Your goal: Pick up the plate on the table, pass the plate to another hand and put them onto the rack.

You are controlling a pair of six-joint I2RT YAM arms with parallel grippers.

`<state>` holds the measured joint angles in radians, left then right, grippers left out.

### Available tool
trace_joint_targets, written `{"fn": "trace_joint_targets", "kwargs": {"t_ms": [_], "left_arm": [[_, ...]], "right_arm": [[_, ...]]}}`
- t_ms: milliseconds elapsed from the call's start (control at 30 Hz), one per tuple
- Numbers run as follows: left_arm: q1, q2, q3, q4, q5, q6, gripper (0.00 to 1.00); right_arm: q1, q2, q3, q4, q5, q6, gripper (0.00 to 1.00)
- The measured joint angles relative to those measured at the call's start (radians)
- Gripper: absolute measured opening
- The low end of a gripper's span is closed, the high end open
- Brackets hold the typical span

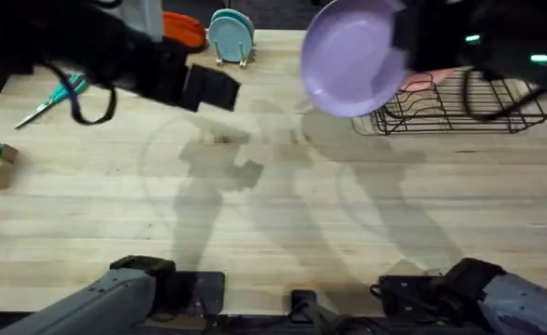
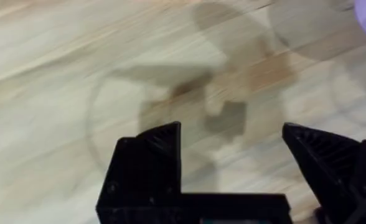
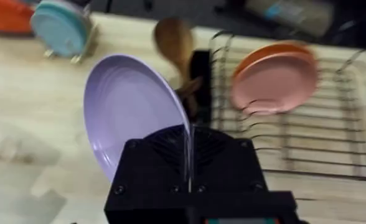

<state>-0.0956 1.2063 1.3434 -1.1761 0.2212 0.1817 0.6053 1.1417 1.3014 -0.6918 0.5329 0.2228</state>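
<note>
A glossy, smooth lavender plate (image 3: 130, 118); a pale wooden plank table (image 1: 273, 214) with visible grain and matt finish; a black wire rack (image 1: 460, 107) holding a smooth salmon-pink plate (image 3: 273, 78); matt black gripper fingers (image 2: 149, 158).

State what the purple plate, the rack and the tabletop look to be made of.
Purple plate: likely glazed ceramic or hard plastic; smooth, glossy, with a thin rim.
Rack: thin black wire, probably coated metal.
Tabletop: light wood planks, grain and seams visible, matte.

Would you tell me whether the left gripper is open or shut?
Open: the left gripper shows bare table between its spread fingers.
</note>
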Motion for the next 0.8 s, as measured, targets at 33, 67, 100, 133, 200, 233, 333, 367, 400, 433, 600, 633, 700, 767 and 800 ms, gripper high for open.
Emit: {"fn": "trace_joint_targets", "kwargs": {"t_ms": [33,67,100,133,200,233,333,367,400,433,600,633,700,767,800], "left_arm": [[0.0,0.014,0.0,0.016,0.042,0.004,0.995],[-0.003,0.025,0.0,0.032,0.078,0.007,0.995],[-0.007,0.036,0.0,0.051,0.113,0.011,0.995],[-0.016,0.047,0.0,0.069,0.148,0.013,0.995],[-0.041,0.064,0.0,0.101,0.199,0.015,0.995],[-0.06,0.071,0.0,0.116,0.218,0.017,0.995],[-0.124,0.085,0.0,0.152,0.259,0.021,0.995],[-0.15,0.09,0.0,0.165,0.267,0.022,0.995],[-0.171,0.093,0.0,0.179,0.274,0.022,0.995],[-0.193,0.097,0.0,0.193,0.282,0.022,0.996],[-0.275,0.11,-0.001,0.258,0.297,0.024,0.996],[-0.288,0.111,-0.001,0.27,0.3,0.025,0.996],[-0.309,0.112,-0.001,0.291,0.304,0.025,0.996],[-0.323,0.111,-0.001,0.308,0.308,0.026,0.996],[-0.327,0.112,-0.001,0.315,0.308,0.026,0.995]], "right_arm": [[-0.005,-0.022,0.0,0.0,0.024,-0.016,0.03],[-0.011,-0.041,0.0,0.0,0.043,-0.027,0.03],[-0.02,-0.059,0.0,0.0,0.059,-0.038,0.03],[-0.035,-0.079,0.0,0.0,0.072,-0.048,0.03],[-0.067,-0.11,0.0,0.0,0.091,-0.06,0.03],[-0.087,-0.127,0.0,0.0,0.1,-0.067,0.03],[-0.147,-0.172,0.0,0.006,0.112,-0.1,0.029],[-0.168,-0.188,0.0,0.013,0.115,-0.117,0.029],[-0.186,-0.203,0.0,0.021,0.118,-0.131,0.029],[-0.207,-0.22,0.0,0.032,0.12,-0.149,0.029],[-0.293,-0.292,0.0,0.09,0.128,-0.233,0.029],[-0.308,-0.303,0.0,0.101,0.13,-0.252,0.029],[-0.34,-0.319,0.0,0.128,0.131,-0.292,0.029],[-0.37,-0.324,0.0,0.151,0.133,-0.34,0.029],[-0.384,-0.324,0.0,0.16,0.133,-0.367,0.029]]}}
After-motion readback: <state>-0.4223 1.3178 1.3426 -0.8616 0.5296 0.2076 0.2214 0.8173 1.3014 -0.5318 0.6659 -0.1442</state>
